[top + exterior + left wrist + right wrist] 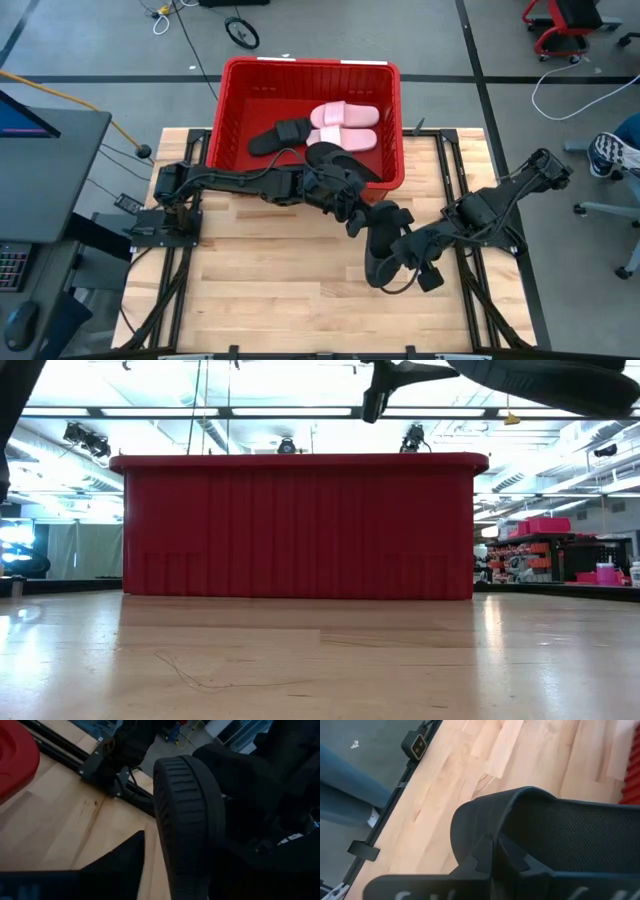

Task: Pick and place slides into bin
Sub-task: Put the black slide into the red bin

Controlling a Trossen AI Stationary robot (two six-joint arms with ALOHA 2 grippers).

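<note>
A pale wooden tabletop (260,270) of joined planks is carrying the scene, sitting on a dark metal frame. The red bin (240,100) is resting directly on its far edge, its ribbed wall (300,530) standing flat on the wood in the low view. The two arm bases are sitting at the tabletop's left and right sides.

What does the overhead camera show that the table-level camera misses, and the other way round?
Only the overhead view shows the sandals inside the red bin: two pink sandals and a black sandal; both views show another black sandal held up between both arms. Only the table-level view shows the bin's ribbed front wall and the room's ceiling lights. Both show the bin and the wooden table.
</note>
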